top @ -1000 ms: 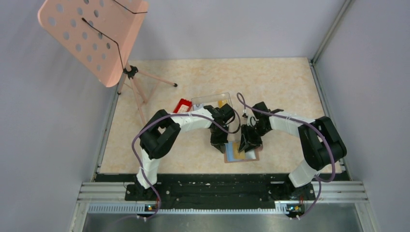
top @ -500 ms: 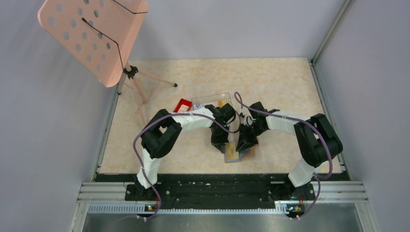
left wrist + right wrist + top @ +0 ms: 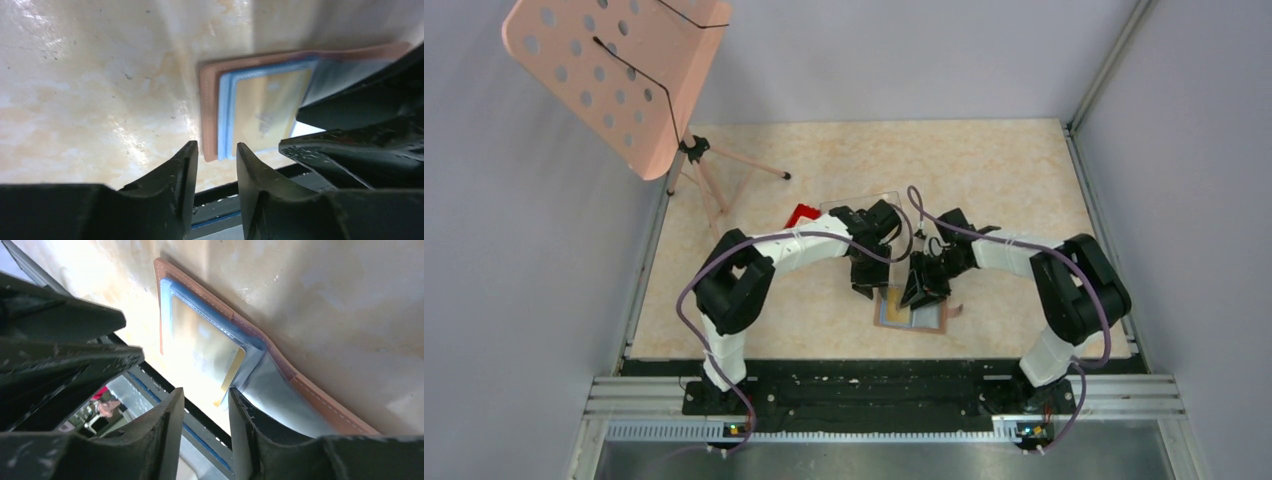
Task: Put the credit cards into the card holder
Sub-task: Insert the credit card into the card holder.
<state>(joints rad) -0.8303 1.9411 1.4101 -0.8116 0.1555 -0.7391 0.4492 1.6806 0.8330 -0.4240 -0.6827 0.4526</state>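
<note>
The card holder (image 3: 208,115) lay open and flat on the bench (image 3: 984,170), close to the middle of its near edge, blue lining up. That was presumably so its pockets faced both arms. A yellow card (image 3: 231,372) sat in the pocket on the left arm's side, one corner sticking out over the fold, so it looked not quite fully seated.

The left gripper (image 3: 216,150) hung low just off the holder's outer edge. Its jaws had a narrow gap with nothing between them, and it seemed placed to stop the holder sliding. The right gripper (image 3: 205,400) hovered over the fold, just short of the card's free corner. Its jaws were likewise slightly apart and empty, which suited nudging the card home.

The overhead view gave the layout: both arms met over the holder, with a clear box (image 3: 864,207) and a red tray (image 3: 801,214) further toward the far edge. It hid the jaws and the card's corner. Only the wrist views showed those, and they could not show whether more cards lay elsewhere.
</note>
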